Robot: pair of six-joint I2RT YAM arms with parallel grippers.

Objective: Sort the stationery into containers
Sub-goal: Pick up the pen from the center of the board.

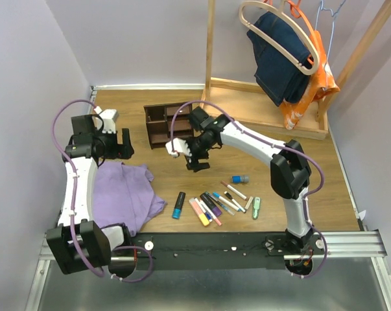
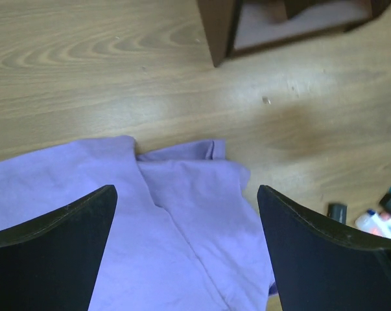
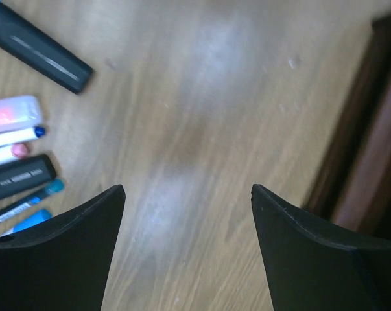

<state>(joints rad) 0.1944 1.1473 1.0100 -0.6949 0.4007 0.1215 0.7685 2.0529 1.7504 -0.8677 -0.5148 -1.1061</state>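
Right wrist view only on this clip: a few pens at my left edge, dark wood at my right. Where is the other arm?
Observer: The left gripper hangs open and empty near the far edge of a purple cloth.
Operator: How many pens lie outside my frame?
Observer: About a dozen in all. The pens lie in a loose row to the right of the cloth.
Operator: Any strays?
Observer: A stubby blue-grey cylinder lies apart, on the far side of the row.
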